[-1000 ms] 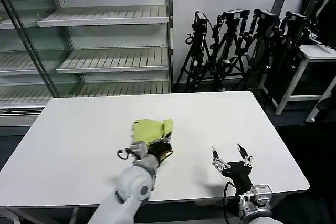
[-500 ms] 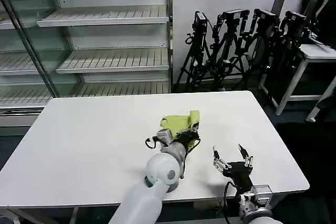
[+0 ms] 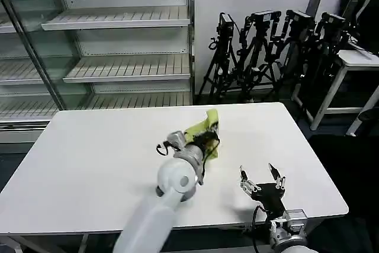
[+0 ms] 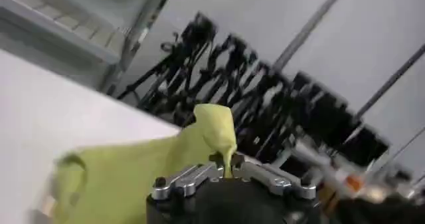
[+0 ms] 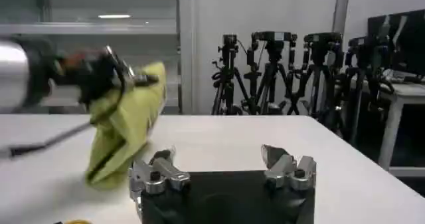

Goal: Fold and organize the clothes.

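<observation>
Head view: left gripper (image 3: 208,141) clamped on lime shirt (image 3: 203,130)
Shirt hangs bunched above white table (image 3: 89,152); right gripper (image 3: 261,177) waits near the table's front edge, fingers apart

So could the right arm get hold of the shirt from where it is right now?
Probably yes. The right gripper sits open above the table, with bare tabletop between it and the lime shirt. The shirt is bunched and lifted in the left gripper, so only its hanging folds are free to grab.

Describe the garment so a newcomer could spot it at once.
On the white table, right of centre, the left gripper pinches a bunched lime-green thin fabric shirt and holds it up. It is the table's one bright, soft thing.
</observation>
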{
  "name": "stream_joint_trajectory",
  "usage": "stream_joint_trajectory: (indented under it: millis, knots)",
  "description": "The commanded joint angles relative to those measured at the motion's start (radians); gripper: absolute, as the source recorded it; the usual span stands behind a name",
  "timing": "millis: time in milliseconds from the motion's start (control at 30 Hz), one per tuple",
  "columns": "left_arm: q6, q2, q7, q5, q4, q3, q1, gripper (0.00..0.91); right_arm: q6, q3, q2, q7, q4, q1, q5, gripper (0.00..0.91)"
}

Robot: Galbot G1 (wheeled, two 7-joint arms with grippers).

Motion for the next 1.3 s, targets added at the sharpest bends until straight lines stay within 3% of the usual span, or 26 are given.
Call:
stream_joint_trajectory:
  millis: [33,167,233,467,567,633,800,867,1000,1100,1167,1300]
  knots:
    - [-0.01,0.371,-0.002,-0.293,-0.144,-0.282,0.036,0.04,-0.001,-0.008,0.004,0.001,-0.008,0.009,0.0,0.907]
    - [0.09,0.584,0.039,-0.29,-0.094,-0.412,0.154,0.04,0.0,-0.012,0.012,0.001,-0.012,0.013,-0.002,0.907]
    - [0.149,0.633,0.047,-0.253,-0.064,-0.47,0.197,0.04,0.0,-0.011,0.012,0.0,-0.01,0.014,-0.001,0.907]
    - [0.153,0.775,0.128,-0.152,-0.153,-0.698,0.293,0.04,0.001,-0.01,0.024,0.001,-0.008,0.019,0.0,0.907]
    - [0.152,0.841,0.175,-0.052,-0.222,-0.695,0.281,0.04,0.001,-0.009,0.025,0.0,-0.004,0.018,0.0,0.907]
    - [0.151,0.846,0.171,-0.012,-0.272,-0.667,0.283,0.04,0.004,-0.005,0.029,-0.001,-0.001,0.011,-0.001,0.907]
    - [0.151,0.798,0.112,0.018,-0.408,-0.547,0.275,0.04,0.019,0.011,0.042,-0.004,0.005,-0.018,0.0,0.907]
    - [0.149,0.765,0.122,0.14,-0.426,-0.469,0.282,0.04,0.029,0.019,0.04,-0.006,0.001,-0.027,-0.001,0.907]
    - [0.144,0.632,0.135,0.359,-0.309,-0.241,0.302,0.04,0.036,0.026,0.051,-0.002,-0.009,-0.023,-0.006,0.907]
    - [0.064,0.526,0.138,0.636,-0.097,-0.061,0.275,0.04,0.035,0.025,0.06,0.001,0.001,-0.026,-0.014,0.907]
    - [0.053,0.42,0.134,0.675,-0.027,0.007,0.231,0.04,0.035,0.027,0.057,0.0,0.009,-0.034,-0.017,0.907]
    - [0.071,0.3,0.131,0.663,-0.028,0.085,0.16,0.04,0.035,0.049,0.051,0.0,0.021,-0.046,-0.016,0.907]
